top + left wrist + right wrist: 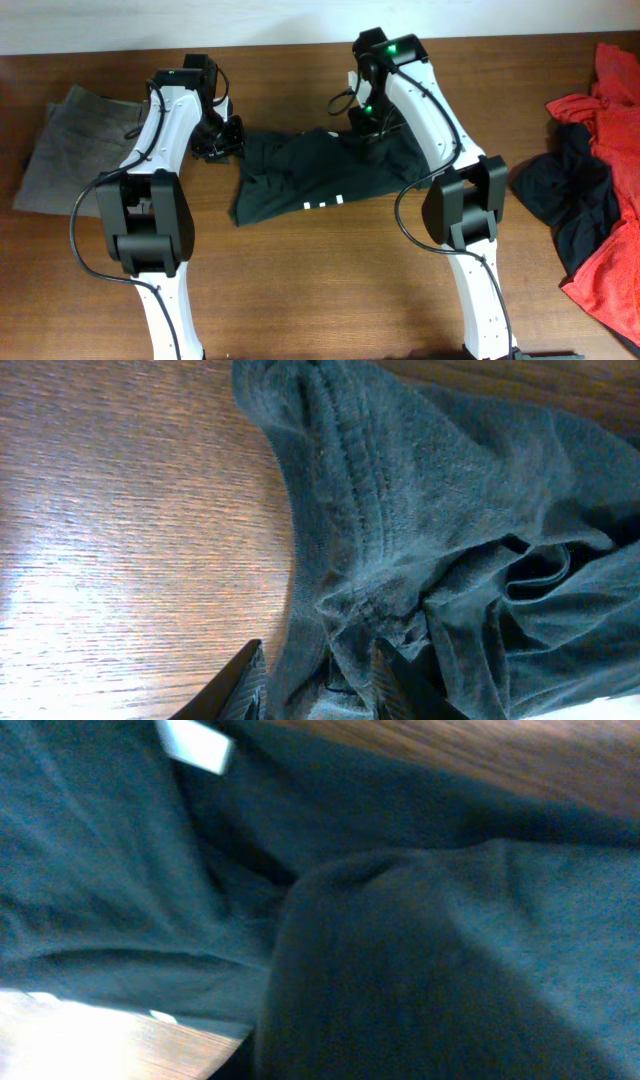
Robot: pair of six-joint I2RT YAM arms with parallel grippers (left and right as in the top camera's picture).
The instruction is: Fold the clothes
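Observation:
A dark green garment [320, 175] lies crumpled at the table's middle, with small white marks near its front hem. My left gripper [222, 140] is at its far left corner. In the left wrist view its two fingers [320, 682] stand apart over the garment's edge [400, 510]. My right gripper [372, 130] is down on the garment's far right part. In the right wrist view dark cloth [420, 970] bulges over the jaws and hides them, and a white label [195, 745] shows at the top.
A folded grey garment [75, 145] lies at the far left. A heap of red [610, 260] and dark clothes [560, 185] sits at the right edge. Both arm bases stand at the front of the wooden table [330, 290].

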